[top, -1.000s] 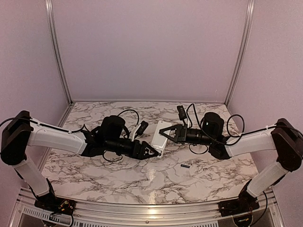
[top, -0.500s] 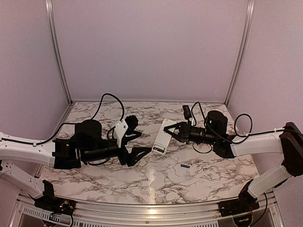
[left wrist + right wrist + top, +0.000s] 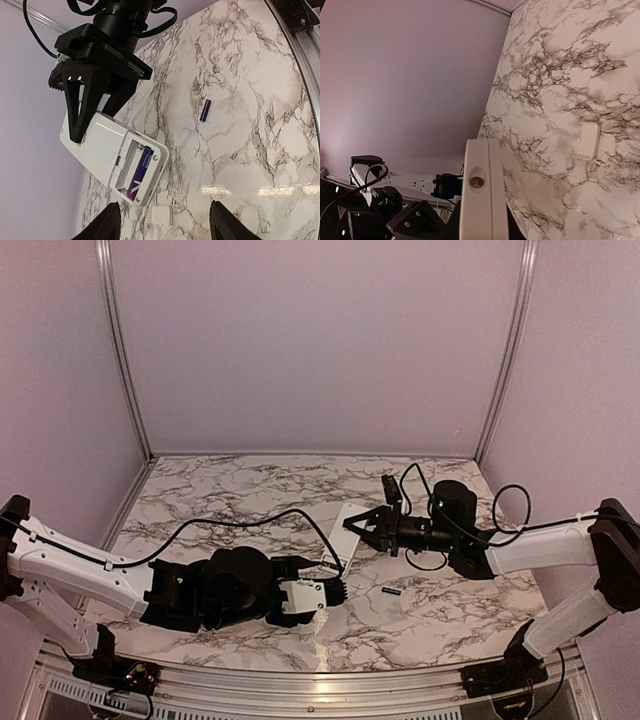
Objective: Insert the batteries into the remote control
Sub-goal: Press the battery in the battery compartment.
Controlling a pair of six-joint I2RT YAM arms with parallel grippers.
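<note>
My right gripper (image 3: 360,526) is shut on the remote control (image 3: 339,544), holding it off the table with its plain white back showing. In the left wrist view the remote control (image 3: 102,142) has an open compartment with one dark battery (image 3: 138,169) lying in it, and the right gripper (image 3: 92,100) clamps the far end. A second battery (image 3: 205,110) lies loose on the marble, also the battery (image 3: 391,592) seen from above. My left gripper (image 3: 165,227) hangs open and empty, well above the table, short of the remote. The right wrist view shows the remote's end (image 3: 482,195).
A small white cover plate (image 3: 160,216) lies flat on the marble just below the remote, the same cover plate (image 3: 589,141) in the right wrist view. The left arm (image 3: 210,590) stretches across the front left. A metal rail (image 3: 305,55) borders the table.
The left arm has pulled away from the remote and swung toward the front of the table, its gripper now pointing right. The right gripper still holds the remote, shifted slightly right.
</note>
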